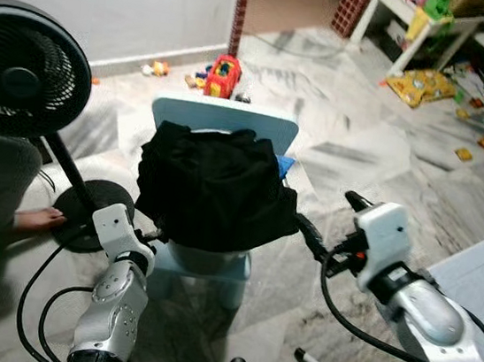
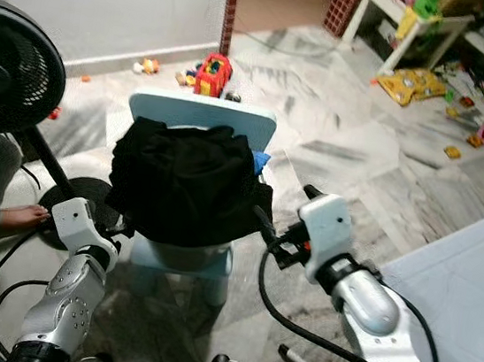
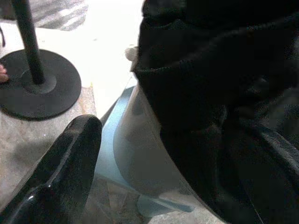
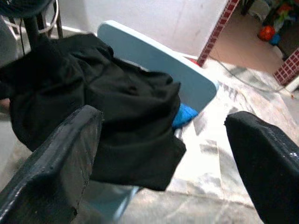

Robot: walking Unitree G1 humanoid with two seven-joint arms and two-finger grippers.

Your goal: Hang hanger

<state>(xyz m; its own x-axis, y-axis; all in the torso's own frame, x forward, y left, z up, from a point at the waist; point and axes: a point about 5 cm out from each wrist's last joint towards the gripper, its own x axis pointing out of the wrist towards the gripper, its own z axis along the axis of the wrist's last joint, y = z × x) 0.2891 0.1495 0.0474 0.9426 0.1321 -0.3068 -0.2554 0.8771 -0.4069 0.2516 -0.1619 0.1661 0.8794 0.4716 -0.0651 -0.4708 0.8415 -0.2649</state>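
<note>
The black garment (image 1: 214, 186) lies heaped on the light-blue chair (image 1: 223, 123); no hanger can be made out. Right end effector (image 4: 163, 154) is wide open and empty beside it, left end effector (image 3: 154, 158) open at its edge; hanging is not started

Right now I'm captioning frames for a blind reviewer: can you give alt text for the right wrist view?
A crumpled black garment lies heaped on a pale blue plastic chair, framed by the open right gripper and its two black fingers. A bright blue item peeks out beside the cloth.

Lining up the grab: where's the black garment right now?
The black garment is heaped on the small light-blue chair straight ahead, between both claws, with the standing fan to its left.
</note>
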